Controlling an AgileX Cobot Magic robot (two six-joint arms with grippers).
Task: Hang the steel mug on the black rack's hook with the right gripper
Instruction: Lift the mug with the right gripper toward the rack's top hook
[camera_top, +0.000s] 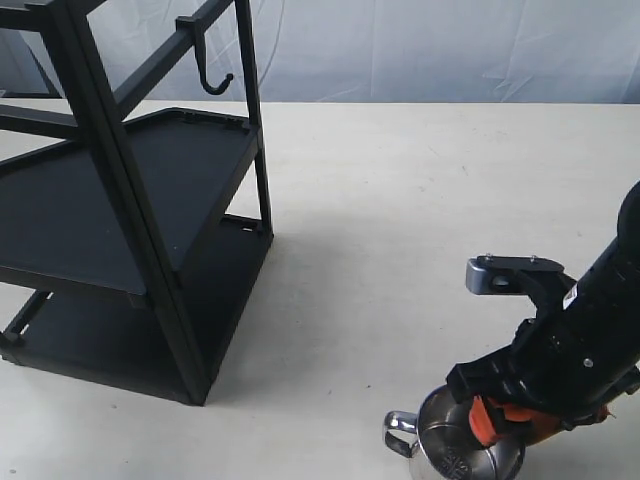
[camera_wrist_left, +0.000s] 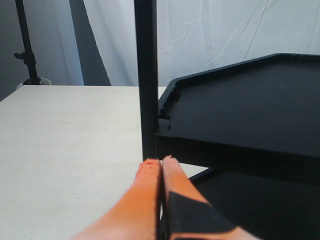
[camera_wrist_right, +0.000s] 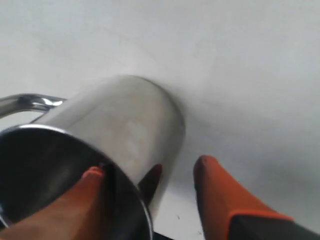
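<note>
The steel mug (camera_top: 455, 452) stands on the pale table at the near right, its looped handle (camera_top: 400, 432) pointing left. My right gripper (camera_top: 497, 424) is down over its rim and open. In the right wrist view one orange finger (camera_wrist_right: 87, 182) is inside the mug (camera_wrist_right: 122, 125) and the other finger (camera_wrist_right: 212, 187) is outside, with a gap to the wall. The black rack (camera_top: 110, 210) stands at the left, with the J-shaped hook (camera_top: 213, 78) hanging bare from its upper crossbar. My left gripper (camera_wrist_left: 161, 161) is shut and empty beside a rack post (camera_wrist_left: 146, 75).
The rack's tray shelves (camera_wrist_left: 250, 100) fill the left of the scene. Bare table (camera_top: 400, 220) stretches between the rack and the mug. A white cloth backdrop (camera_top: 450, 45) hangs behind. The mug is close to the table's near edge.
</note>
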